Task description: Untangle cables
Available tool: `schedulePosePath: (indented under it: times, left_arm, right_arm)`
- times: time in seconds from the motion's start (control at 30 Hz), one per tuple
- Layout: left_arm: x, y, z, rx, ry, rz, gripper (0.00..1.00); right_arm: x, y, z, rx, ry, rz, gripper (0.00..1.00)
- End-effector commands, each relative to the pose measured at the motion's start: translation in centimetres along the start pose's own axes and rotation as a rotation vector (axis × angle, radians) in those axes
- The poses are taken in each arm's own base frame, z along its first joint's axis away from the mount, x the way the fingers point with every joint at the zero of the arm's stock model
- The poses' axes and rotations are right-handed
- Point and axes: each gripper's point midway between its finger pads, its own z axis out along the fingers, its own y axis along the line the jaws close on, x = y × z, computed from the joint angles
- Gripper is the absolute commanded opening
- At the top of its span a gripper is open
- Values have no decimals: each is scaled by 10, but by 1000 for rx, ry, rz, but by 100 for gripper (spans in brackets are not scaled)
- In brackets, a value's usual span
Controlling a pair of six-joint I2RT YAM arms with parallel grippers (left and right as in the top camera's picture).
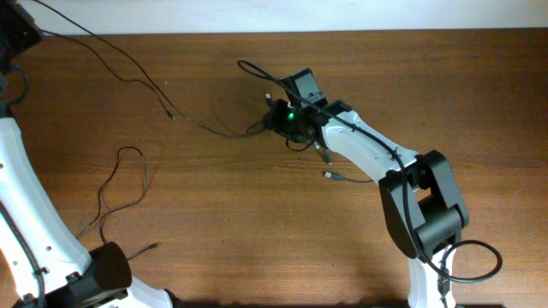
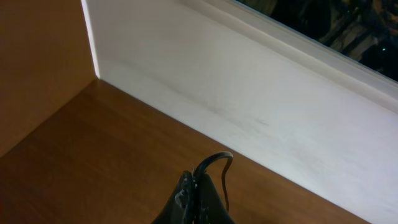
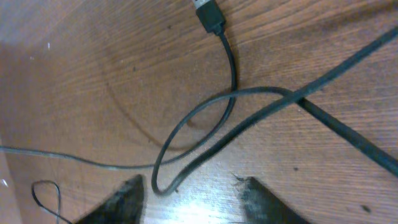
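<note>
Several thin black cables lie on the wooden table. One long cable [image 1: 128,79] runs from the top left corner to a tangle [image 1: 291,128] at the top centre. My left gripper [image 2: 194,182] is shut on a thin black cable [image 2: 216,160]; it sits at the far top left in the overhead view [image 1: 17,34]. My right gripper [image 3: 189,183] is open, low over a cable loop [image 3: 186,124] that crosses a thicker cable, with a plug end [image 3: 208,12] beyond. In the overhead view the right gripper [image 1: 278,118] is at the tangle.
Another thin cable [image 1: 128,154] loops at the left and ends near the left arm's base [image 1: 103,272]. Two loose plug ends [image 1: 330,175] lie beside the right arm. A white wall [image 2: 249,81] borders the table's far edge.
</note>
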Motion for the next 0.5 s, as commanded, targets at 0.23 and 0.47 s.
schedulePosePath:
  times: [0.23,0.47]
  left_arm:
    - [3,2,12,3,18,-5,0]
    - [-35,-20,-6,61,-123,43,0]
  right_arm:
    - [-24,-39,-45,122,23,-112,4]
    - [-77,-70,-232,147,-173,-69,4]
